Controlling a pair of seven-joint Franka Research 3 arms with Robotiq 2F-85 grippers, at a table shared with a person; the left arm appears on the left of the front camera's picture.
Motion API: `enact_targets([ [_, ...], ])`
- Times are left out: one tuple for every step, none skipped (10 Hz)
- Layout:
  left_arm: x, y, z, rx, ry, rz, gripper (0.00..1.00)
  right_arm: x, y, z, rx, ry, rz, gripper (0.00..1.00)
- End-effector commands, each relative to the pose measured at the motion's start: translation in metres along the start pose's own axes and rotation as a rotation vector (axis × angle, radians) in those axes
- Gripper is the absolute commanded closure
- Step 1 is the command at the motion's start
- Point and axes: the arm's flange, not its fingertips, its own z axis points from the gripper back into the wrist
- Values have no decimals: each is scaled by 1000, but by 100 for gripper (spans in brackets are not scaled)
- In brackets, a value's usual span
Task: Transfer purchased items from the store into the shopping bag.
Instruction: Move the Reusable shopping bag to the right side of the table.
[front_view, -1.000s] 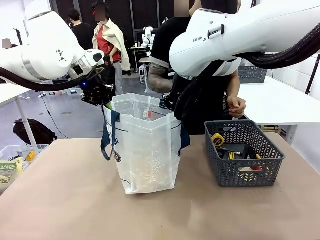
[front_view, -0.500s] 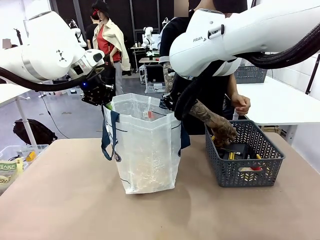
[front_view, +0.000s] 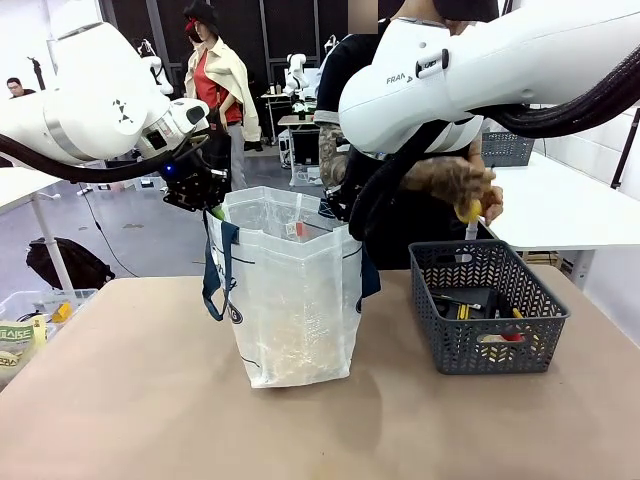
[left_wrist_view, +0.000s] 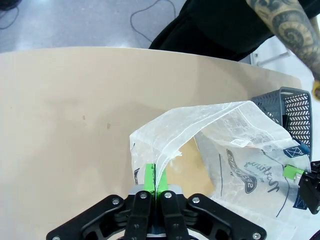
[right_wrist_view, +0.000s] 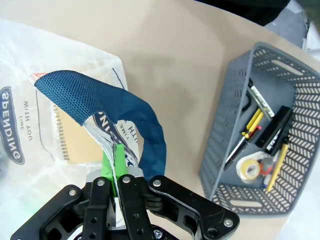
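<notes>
Robot's left hand (left_wrist_view: 155, 181) and right hand (right_wrist_view: 116, 162) clamp opposite rims of the floppy translucent white plastic tote (front_view: 295, 300), centre frame. A person's hand (front_view: 452, 183) holds a small yellow item (front_view: 467, 211), probably light and rigid, above the dark grey lattice basket (front_view: 490, 345), lower right.

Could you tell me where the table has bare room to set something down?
Bare tabletop lies left of the shopping bag and along the near edge before bag and basket. The gap between bag and basket is narrow. The basket is crowded with purchased items; the person's hand hovers above it.
</notes>
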Motion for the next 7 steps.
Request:
enact_targets([
  [-3,2,3,2,-7,16,100,-4,-3,0,10,-2,-17,100],
  [-3,2,3,2,-7,16,100,-4,-3,0,10,-2,-17,100],
  [-3,2,3,2,-7,16,100,-4,-3,0,10,-2,-17,100],
  [-3,2,3,2,-7,16,100,-4,-3,0,10,-2,-17,100],
  [-3,2,3,2,-7,16,100,-4,-3,0,10,-2,-17,100],
  [-3,2,3,2,-7,16,100,-4,-3,0,10,-2,-17,100],
  [-3,2,3,2,-7,16,100,-4,-3,0,10,-2,-17,100],
])
